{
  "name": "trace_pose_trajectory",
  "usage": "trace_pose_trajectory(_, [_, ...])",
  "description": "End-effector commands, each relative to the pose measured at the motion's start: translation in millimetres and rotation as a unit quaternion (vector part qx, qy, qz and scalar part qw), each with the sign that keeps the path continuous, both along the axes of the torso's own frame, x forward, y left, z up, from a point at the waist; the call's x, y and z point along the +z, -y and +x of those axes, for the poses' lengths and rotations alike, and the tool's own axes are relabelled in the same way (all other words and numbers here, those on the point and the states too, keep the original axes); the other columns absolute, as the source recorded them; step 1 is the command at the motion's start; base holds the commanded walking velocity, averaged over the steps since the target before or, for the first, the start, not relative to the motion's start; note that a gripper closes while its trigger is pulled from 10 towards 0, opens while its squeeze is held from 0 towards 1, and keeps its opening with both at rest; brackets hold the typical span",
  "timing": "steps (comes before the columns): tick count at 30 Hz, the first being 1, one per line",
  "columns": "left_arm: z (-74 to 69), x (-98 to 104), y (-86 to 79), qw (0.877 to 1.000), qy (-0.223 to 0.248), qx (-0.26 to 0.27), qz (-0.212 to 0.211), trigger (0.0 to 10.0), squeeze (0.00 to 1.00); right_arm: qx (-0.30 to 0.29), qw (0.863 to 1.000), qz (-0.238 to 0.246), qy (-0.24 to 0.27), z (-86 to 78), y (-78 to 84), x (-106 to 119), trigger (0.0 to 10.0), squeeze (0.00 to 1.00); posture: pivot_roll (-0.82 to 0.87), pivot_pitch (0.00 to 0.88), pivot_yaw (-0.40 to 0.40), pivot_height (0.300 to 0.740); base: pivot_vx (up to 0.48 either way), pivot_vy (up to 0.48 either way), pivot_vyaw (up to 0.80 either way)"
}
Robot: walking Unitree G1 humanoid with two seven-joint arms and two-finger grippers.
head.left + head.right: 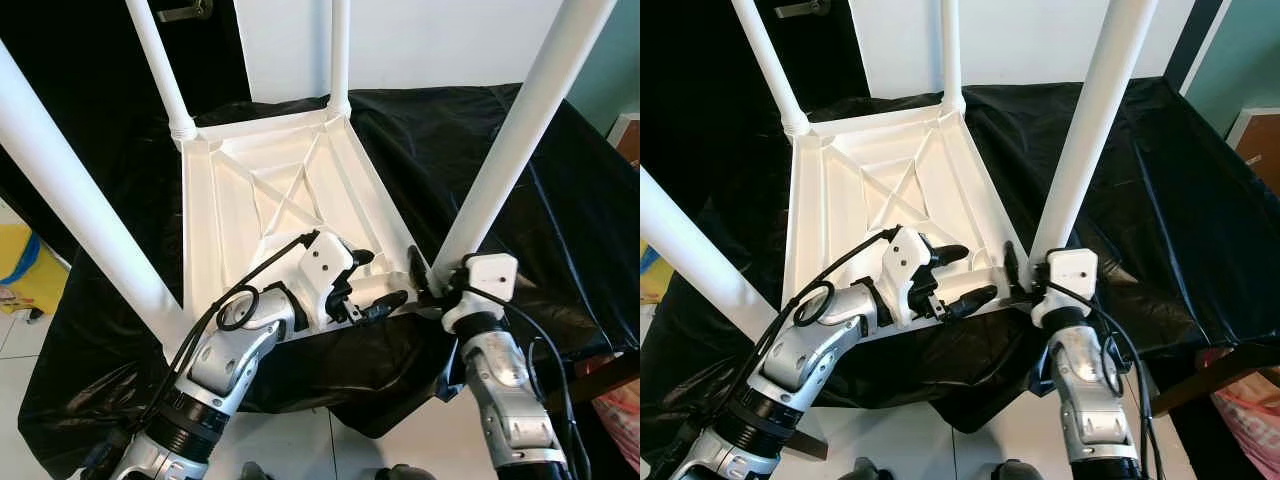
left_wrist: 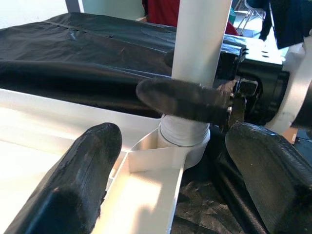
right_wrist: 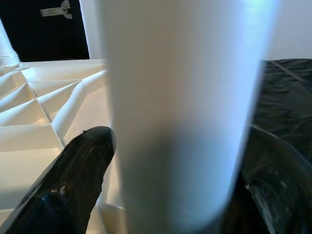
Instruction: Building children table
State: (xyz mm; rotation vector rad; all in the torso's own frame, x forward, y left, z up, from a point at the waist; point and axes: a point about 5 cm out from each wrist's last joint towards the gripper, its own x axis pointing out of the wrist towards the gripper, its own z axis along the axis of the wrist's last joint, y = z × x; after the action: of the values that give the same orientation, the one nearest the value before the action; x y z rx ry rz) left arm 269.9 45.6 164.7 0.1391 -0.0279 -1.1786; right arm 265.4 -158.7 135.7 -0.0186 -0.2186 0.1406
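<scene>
You see the left tool (image 2: 170,190) with its two black fingers (image 2: 78,180) spread apart over the white table's ribbed underside (image 2: 58,146). Ahead, a white leg (image 2: 197,44) stands in its corner socket (image 2: 183,141), with another black finger (image 2: 183,100) beside it, against black sheeting (image 2: 73,53)

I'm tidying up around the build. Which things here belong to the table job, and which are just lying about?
Job:
tabletop, upside down
four legs, one between the right gripper's open fingers
left gripper, open by that corner
black sheet under the tabletop

Lying about:
yellow thing on the floor
pink bag
</scene>
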Motion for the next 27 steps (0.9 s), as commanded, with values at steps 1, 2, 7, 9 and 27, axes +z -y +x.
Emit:
trace_pose_trajectory(1, [-6.2,-5,-0.5,0.999,-0.006,-0.031,0.008,10.0,0.00,0.043,0.999,-0.004,-0.010,-2.0,5.2,-2,10.0,0.00,-0.14,0.063,0.035,0.740,0.000,0.000,0.00])
trace_pose_trajectory(2, [-8.5,-6,-1.7,0.999,-0.009,-0.032,0.010,10.0,0.00,0.070,0.997,-0.012,-0.016,-2.4,9.3,-3,10.0,0.00,-0.14,0.067,0.038,0.740,0.000,0.000,0.00])
trace_pose_trajectory(7, [-12.4,-8,-3.3,0.999,-0.013,-0.036,0.015,10.0,0.00,0.118,0.992,-0.027,-0.029,-1.7,15.4,-3,10.0,0.00,-0.14,0.068,0.039,0.740,0.000,0.000,0.00])
trace_pose_trajectory(9, [-12.4,-8,-3.3,0.999,-0.013,-0.036,0.015,10.0,0.00,0.118,0.992,-0.027,-0.029,-1.7,15.4,-3,10.0,0.00,-0.14,0.068,0.039,0.740,0.000,0.000,0.00])
trace_pose_trajectory(27, [-12.5,-8,4.6,0.999,-0.008,-0.043,0.013,10.0,0.00,0.241,0.964,-0.091,-0.068,24.3,21.9,-4,0.0,0.00,-0.14,0.048,0.033,0.740,0.000,0.000,0.00])
